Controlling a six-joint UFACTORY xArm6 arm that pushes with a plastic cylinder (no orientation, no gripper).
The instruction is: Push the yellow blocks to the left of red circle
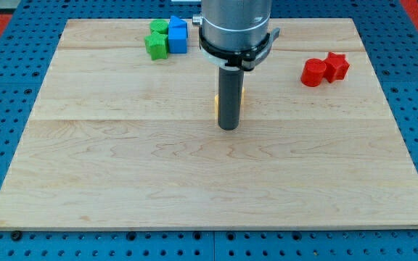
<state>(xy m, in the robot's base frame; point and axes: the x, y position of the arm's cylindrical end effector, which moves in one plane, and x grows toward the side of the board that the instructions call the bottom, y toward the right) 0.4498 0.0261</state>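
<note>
Mid-board: my tip fronting yellow block | red circle right

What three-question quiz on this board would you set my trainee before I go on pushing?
1. True or false: my tip touches the red circle.
2. What hides most of the yellow blocks?
3. The green blocks sit at the view's: A top left, B bottom right, C centre.

Key: 1 false, it is well apart, left of it. 2 my rod, standing in front. 3 A, beside the blue blocks.
</note>
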